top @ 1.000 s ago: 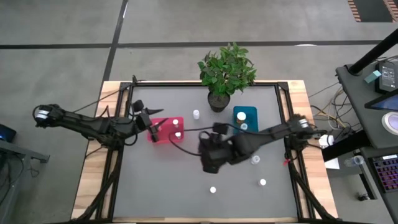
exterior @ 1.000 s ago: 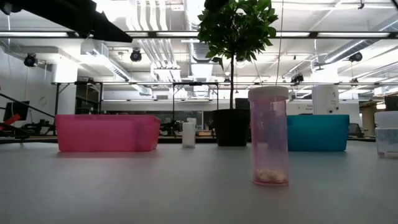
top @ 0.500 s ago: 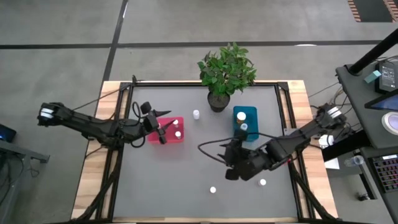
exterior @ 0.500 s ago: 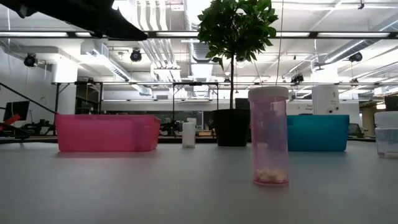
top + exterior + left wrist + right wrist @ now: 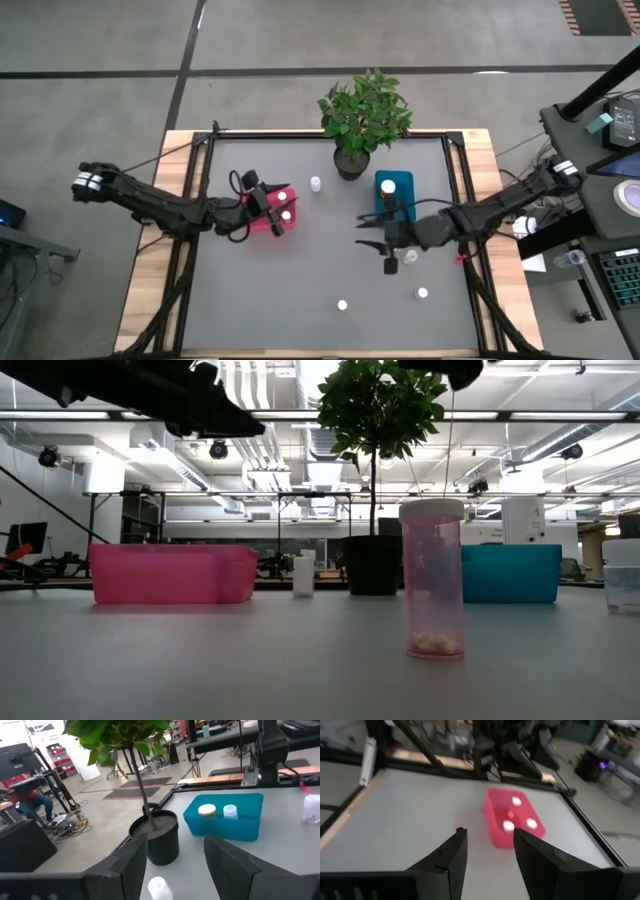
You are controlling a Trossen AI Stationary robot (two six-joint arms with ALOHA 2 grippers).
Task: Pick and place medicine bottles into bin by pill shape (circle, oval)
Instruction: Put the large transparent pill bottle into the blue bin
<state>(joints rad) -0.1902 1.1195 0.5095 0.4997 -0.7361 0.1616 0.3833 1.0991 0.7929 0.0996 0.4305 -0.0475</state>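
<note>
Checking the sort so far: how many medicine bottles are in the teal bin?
2, standing side by side in the teal bin: a yellowish-capped bottle and a clear-topped bottle. The bin's wall could hide another lying flat.

Red bin (image 5: 262, 216), teal bin (image 5: 394, 188), white-capped bottles (image 5: 343, 305), green plant (image 5: 366, 108).

No text, label or number can be read on anything here.
</note>
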